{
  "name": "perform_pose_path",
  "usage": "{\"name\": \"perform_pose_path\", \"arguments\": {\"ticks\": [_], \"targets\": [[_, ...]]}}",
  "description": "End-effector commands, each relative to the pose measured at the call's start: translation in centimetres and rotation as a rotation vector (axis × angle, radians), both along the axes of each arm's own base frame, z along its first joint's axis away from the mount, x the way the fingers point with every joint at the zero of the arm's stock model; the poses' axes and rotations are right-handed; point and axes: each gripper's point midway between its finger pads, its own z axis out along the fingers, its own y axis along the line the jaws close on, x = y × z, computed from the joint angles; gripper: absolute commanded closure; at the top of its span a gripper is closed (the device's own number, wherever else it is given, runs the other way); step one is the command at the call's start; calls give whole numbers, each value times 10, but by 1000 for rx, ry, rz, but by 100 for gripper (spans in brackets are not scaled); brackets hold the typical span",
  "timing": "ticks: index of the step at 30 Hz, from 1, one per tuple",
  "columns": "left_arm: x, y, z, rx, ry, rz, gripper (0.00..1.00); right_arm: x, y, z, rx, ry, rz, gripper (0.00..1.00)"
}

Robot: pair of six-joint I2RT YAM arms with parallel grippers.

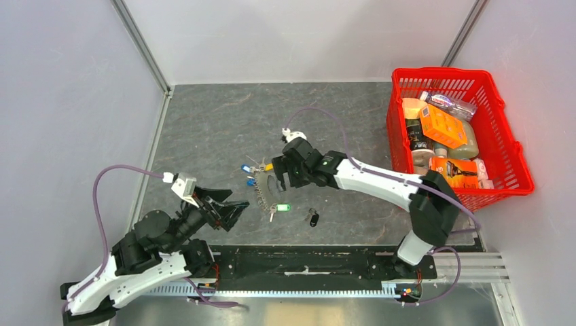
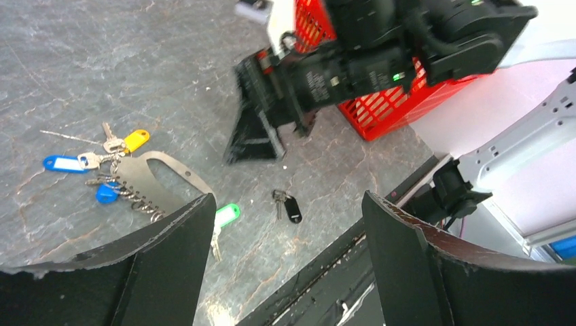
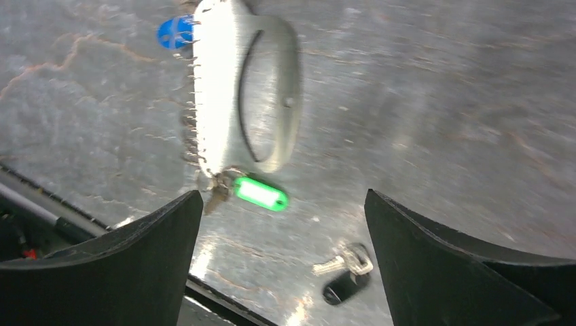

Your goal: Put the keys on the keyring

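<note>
Because both pairs of jaws stand wide apart with nothing between them, no key is in hand. The left gripper (image 1: 232,204) hangs just beside the keyring (image 1: 266,192), and the right gripper (image 1: 273,180) hovers to the right of the keyring. The keyring lies flat on the table (image 1: 204,122), with its green tag (image 2: 227,215) at its near end. Clustered at its far end are a long blue-capped key (image 2: 61,163), a yellow-capped key (image 2: 136,140) and a round blue-capped key (image 2: 105,193). They touch it or nearly so, but whether they are threaded on cannot be told. A black-capped key (image 2: 291,207) lies alone on the near side of the keyring, clearly apart from it. This looks like the pause between placements, with the black-capped key next. That would call for one gripper to pinch that key by its cap while the other steadies the keyring and holds its loop open for the key's hole. By count there is one keyring, one green tag, and four coloured caps: two blue, one yellow, one black. One red basket (image 1: 397,129) stands well away from the keyring.
</note>
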Motion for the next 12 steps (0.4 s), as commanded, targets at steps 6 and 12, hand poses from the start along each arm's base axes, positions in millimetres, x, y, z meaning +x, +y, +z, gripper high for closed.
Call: {"name": "perform_pose_path", "arguments": {"ticks": [6,12], "targets": [[-8,12,28,11,7,-10,13,25,-139,198,-49,-486,-424,3],[-4,0,29,26,35,-17,12,3,-142,218,-65,-408,-351,3]]}}
